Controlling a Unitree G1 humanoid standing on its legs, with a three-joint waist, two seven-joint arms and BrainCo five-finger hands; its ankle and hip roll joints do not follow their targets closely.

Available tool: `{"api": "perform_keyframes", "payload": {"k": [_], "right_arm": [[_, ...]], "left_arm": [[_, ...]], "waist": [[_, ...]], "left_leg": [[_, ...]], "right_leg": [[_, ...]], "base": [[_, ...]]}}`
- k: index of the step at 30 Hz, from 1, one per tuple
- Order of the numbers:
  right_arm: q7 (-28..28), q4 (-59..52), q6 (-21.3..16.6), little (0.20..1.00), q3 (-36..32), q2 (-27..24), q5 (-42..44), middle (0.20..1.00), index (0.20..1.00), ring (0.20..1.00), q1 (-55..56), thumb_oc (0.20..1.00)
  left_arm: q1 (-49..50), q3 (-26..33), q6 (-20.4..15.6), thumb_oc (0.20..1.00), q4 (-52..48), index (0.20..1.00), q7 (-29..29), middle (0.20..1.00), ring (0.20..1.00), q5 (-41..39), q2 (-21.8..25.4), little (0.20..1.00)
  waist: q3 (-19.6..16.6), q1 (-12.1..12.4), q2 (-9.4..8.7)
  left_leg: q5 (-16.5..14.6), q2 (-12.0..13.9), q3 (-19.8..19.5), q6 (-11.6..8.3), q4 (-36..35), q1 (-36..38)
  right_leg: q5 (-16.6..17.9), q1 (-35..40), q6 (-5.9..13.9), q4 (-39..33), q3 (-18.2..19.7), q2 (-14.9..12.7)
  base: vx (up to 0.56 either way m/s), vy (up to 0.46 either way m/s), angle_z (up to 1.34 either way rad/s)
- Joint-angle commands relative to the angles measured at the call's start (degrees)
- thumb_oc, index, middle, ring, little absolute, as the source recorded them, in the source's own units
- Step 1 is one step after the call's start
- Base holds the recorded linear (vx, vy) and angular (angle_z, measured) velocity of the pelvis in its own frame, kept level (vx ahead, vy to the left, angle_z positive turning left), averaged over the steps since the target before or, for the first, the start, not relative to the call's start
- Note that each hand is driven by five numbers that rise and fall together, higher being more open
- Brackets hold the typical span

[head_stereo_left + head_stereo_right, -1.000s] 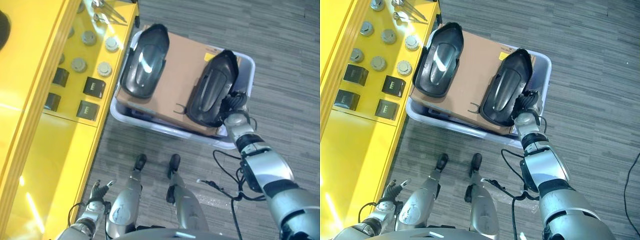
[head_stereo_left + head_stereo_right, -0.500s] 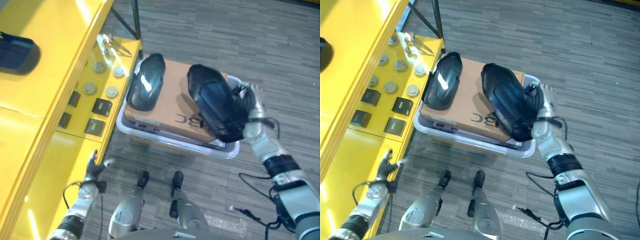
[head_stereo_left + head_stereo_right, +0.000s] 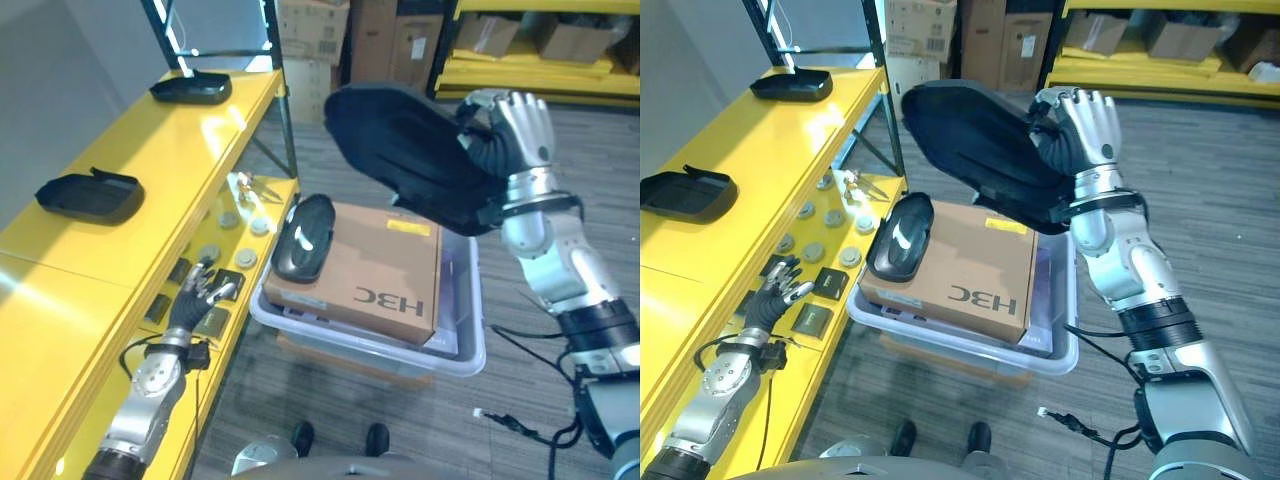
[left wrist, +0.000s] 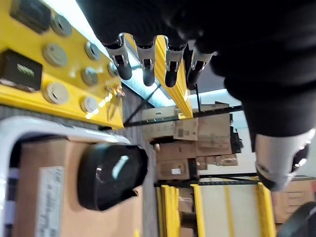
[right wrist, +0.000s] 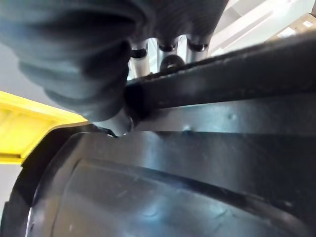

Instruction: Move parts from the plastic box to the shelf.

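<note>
My right hand (image 3: pixel 512 128) is shut on the rim of a large black moulded part (image 3: pixel 405 158) and holds it tilted, high above the plastic box (image 3: pixel 472 345). In the right wrist view the fingers (image 5: pixel 168 47) curl over the part's edge (image 5: pixel 207 74). A second black part (image 3: pixel 303 235) lies on the brown cardboard box (image 3: pixel 375 270) that sits in the plastic box. My left hand (image 3: pixel 200 295) is open, fingers straight (image 4: pixel 144 66), and hovers by the lower shelf level. Two more black parts (image 3: pixel 85 195) (image 3: pixel 190 88) rest on the yellow shelf top (image 3: pixel 170 150).
The lower yellow shelf level (image 3: pixel 830 250) holds round grey discs (image 3: pixel 815 252), small black blocks (image 3: pixel 830 283) and metal tools (image 3: pixel 862 185). Cardboard boxes (image 3: pixel 310 40) and more yellow racking (image 3: pixel 540 65) stand at the back. Grey floor lies to the right of the plastic box.
My right hand has lifted the black part from the cardboard box to well above it. The camera has tilted up. My left hand has risen beside the lower shelf level.
</note>
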Motion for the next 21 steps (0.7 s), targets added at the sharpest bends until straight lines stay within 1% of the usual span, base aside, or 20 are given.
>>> {"api": "perform_keyframes", "payload": {"k": [1,2,5,6,9,13,16,21], "right_arm": [[-0.93,-4.44,-1.91,0.2,-0.27,1.44,-1.29,0.2,0.2,0.2,-3.42,0.2],[-1.11,-4.95,-1.97,0.2,0.15,2.85,-0.93,0.2,0.2,0.2,-4.05,0.2],[-1.05,-7.14,-2.22,0.2,1.2,6.64,0.04,0.2,0.2,0.2,-4.44,0.2],[-0.97,-7.82,-2.39,0.2,1.93,8.8,1.14,0.2,0.2,0.2,-4.48,0.2],[-0.59,-8.07,-2.93,0.2,4.26,11.43,3.18,0.2,0.2,0.2,-5.57,0.2],[0.77,-7.72,-3.28,0.2,6.82,13.42,4.65,0.2,0.2,0.2,-6.68,0.2],[2.06,-6.57,-3.32,0.2,9.22,15.11,5.63,0.2,0.2,0.2,-7.15,0.2],[3.4,-6.55,-3.41,0.2,10.54,15.33,5.29,0.2,0.2,0.2,-6.71,0.2]], "left_arm": [[-3.47,-4.09,-1.8,1.0,1.55,1.0,-0.59,1.0,1.0,-10.02,-0.49,1.0],[-4.14,-5.11,-1.71,1.0,1.4,1.0,-0.73,1.0,1.0,-12.59,-1.69,1.0],[-5.79,-6.12,-1.78,1.0,1.77,1.0,0.26,1.0,1.0,-15.13,-3.42,1.0],[-6.72,-6.72,-1.67,1.0,2.71,1.0,0.73,1.0,1.0,-16.41,-4.34,1.0],[-8.58,-7.49,-2.1,1.0,3.36,1.0,1.16,1.0,1.0,-16.95,-4.86,1.0],[-9.57,-8.17,-2.61,1.0,1.37,1.0,0.54,1.0,1.0,-18.27,-4.95,1.0],[-11.27,-8.9,-3.29,1.0,-0.62,1.0,1.23,1.0,1.0,-17.88,-5.26,1.0],[-11.41,-8.5,-4.05,1.0,-3.74,1.0,1.58,1.0,1.0,-17.33,-5.11,1.0]], "waist": [[-4.36,0.22,-3.04],[-4.47,0.04,-3.0],[-4.82,-0.28,-3.05],[-5.08,-0.45,-3.12],[-5.36,-0.68,-3.17],[-5.6,-0.58,-3.51],[-5.61,-0.44,-3.86],[-5.58,0.02,-4.34]], "left_leg": [[-0.41,2.69,-0.56,-2.38,-1.22,-2.47],[-0.13,2.57,-0.58,-2.33,-0.93,-2.62],[-0.33,2.7,0.0,-2.24,-0.93,-1.99],[-0.44,2.84,0.17,-2.22,-0.98,-1.74],[-0.54,3.01,0.62,-2.2,-1.15,-1.33],[-0.62,3.01,0.72,-2.14,-1.31,-1.1],[-0.62,3.03,0.69,-2.13,-1.37,-0.97],[-0.71,3.02,0.6,-2.09,-1.4,-0.87]], "right_leg": [[-9.68,5.54,4.57,1.88,-1.02,-3.67],[-9.26,5.31,4.59,2.0,-0.83,-3.71],[-9.33,5.44,4.41,2.1,-0.04,-3.44],[-9.39,5.73,4.28,1.99,0.5,-3.34],[-9.34,5.93,4.26,1.88,0.88,-3.19],[-9.26,6.12,4.23,1.84,1.14,-3.07],[-9.12,6.15,4.2,1.93,1.07,-3.16],[-9.08,6.52,4.22,1.81,0.96,-3.19]], "base": [[-0.02,-0.035,0.02],[0.0,0.0,0.0],[0.01,-0.014,-0.05],[0.01,-0.016,-0.11],[0.0,-0.005,-0.15],[0.0,0.001,-0.01],[0.0,0.0,0.0],[0.0,0.0,0.0]]}}
